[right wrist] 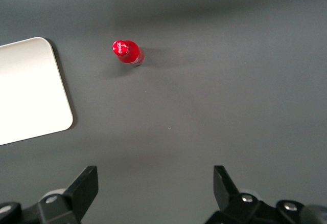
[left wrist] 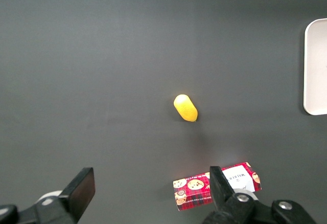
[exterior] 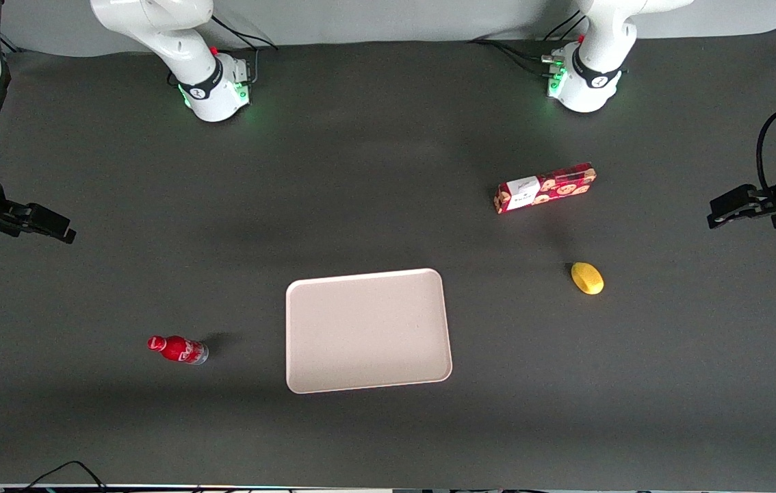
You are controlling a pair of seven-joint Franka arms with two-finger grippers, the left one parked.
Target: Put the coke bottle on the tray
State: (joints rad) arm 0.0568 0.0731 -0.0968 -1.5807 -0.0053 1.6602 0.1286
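Approach step not yet begun: the right arm's gripper (right wrist: 153,191) hangs wide open and empty at the front view's left edge, well apart from the small red-capped coke bottle (exterior: 179,349) standing lower left beside the empty pinkish-beige rectangular tray (exterior: 367,331) — next move calls for descent onto the bottle.

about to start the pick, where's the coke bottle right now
The coke bottle stands on the table beside the tray, toward the working arm's end; the open gripper hangs apart from it.
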